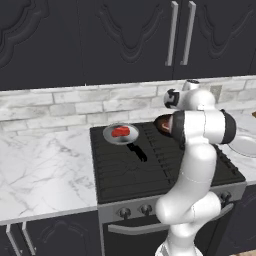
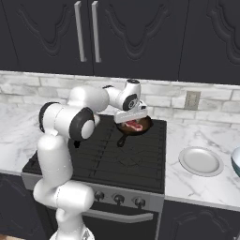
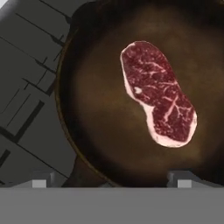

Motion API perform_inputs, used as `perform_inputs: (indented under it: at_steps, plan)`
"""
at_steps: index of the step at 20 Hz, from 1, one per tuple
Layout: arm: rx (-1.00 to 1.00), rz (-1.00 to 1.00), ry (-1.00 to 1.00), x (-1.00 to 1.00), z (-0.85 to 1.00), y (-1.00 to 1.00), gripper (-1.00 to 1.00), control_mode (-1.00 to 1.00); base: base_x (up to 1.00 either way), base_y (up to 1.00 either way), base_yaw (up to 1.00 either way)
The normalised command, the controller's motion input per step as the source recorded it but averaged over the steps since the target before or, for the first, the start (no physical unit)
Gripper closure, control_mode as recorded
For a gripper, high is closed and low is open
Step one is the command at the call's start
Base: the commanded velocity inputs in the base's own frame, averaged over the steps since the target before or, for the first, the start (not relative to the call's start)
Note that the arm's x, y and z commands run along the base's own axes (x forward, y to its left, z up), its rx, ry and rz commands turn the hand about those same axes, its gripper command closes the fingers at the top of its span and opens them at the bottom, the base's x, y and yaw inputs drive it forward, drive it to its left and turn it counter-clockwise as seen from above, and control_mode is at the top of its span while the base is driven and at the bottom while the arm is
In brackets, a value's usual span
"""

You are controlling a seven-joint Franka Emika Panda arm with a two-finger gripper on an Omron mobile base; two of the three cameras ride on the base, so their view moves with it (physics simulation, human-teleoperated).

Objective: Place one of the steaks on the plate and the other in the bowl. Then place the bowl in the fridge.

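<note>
One steak [image 3: 157, 100], dark red with a pale fat edge, lies flat in a dark brown pan [image 3: 96, 109] at the stove's back right. My gripper [image 2: 132, 120] hangs open just above that steak [image 2: 134, 125], with nothing between its fingertips [image 3: 41, 179]. The other steak [image 1: 120, 132] rests in a small grey pan [image 1: 107, 134] at the stove's back left. The pale round plate [image 2: 201, 161] sits bare on the marble counter right of the stove. A sliver of the bowl [image 2: 237, 161] shows at the frame's right edge. The fridge is out of view.
The black stove [image 2: 117, 159] has grates across its top and knobs along its front. Marble counter [image 1: 40, 170] runs on both sides. Dark wall cabinets [image 1: 130, 35] hang above a pale brick backsplash. The grey pan's black handle [image 1: 137, 151] points toward the stove front.
</note>
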Motion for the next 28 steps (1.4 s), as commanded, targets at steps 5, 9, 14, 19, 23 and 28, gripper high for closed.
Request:
perform_inputs:
  at_steps: [5,9,14,19,23,28]
  plan:
    - [0.00,0.06,0.01,0.12,-0.16,-0.02,-1.00,-1.00,0.00,0.00,0.00]
    - [0.00,0.06,0.00,0.26,-0.18,-0.06,-1.00,-1.00,0.00,0.00,0.00]
    - [0.00,0.04,0.02,0.29,-0.15,-0.07,-1.00,-1.00,0.00,0.00,0.00]
    - [0.00,0.04,0.00,0.22,-0.20,-0.09,-1.00,-1.00,0.00,0.00,0.00]
    - [0.00,0.00,0.02,0.25,-0.20,-0.04,-1.00,-1.00,0.00,0.00,0.00]
    - [0.00,0.00,0.05,0.25,-0.15,-0.05,-1.00,-1.00,0.00,0.00,0.00]
